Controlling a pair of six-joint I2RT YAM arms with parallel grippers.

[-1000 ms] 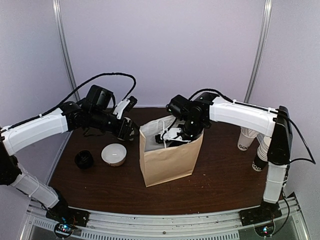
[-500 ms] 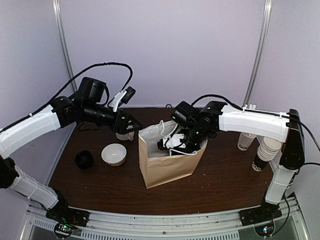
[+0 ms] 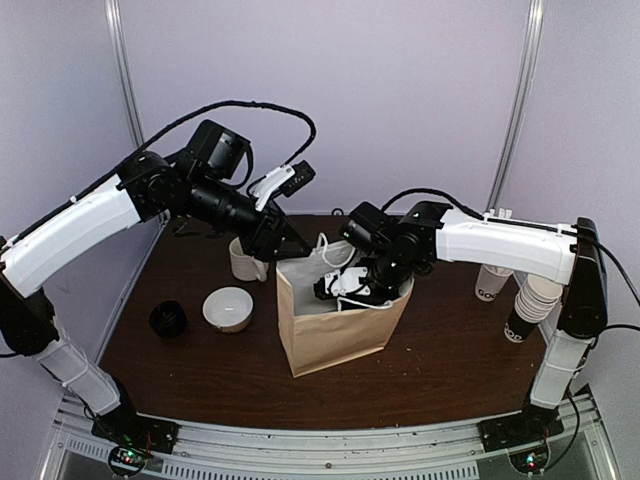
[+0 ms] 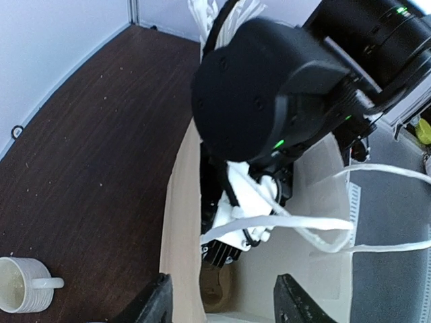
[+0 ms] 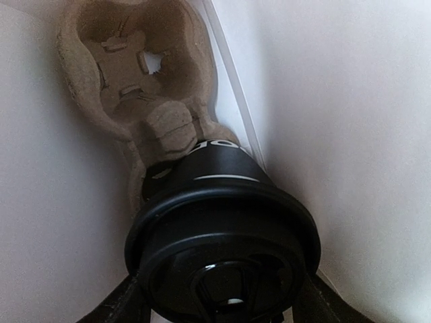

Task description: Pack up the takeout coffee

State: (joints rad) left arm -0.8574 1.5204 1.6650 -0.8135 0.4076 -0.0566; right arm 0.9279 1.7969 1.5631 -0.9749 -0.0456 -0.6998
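The takeout coffee, a black cup with a black dome lid, hangs inside the brown paper bag. My right gripper is shut on it at the lid, one finger on each side. Below the cup lies a pulp cup carrier on the bag's floor. From above, my right gripper reaches down into the bag's mouth and hides the cup. My left gripper is open at the bag's left rim, one finger outside the wall and one inside. It stands by the bag's top-left corner.
A cream mug stands left of the bag, with a white bowl and a small black round object nearer the front left. Two stacks of paper cups stand at the right edge. White bag handles loop across the opening.
My left arm has lifted and swung right, from beside the mug to the bag's left rim, and its jaws have narrowed a little. The right gripper stays in the bag with the cup.
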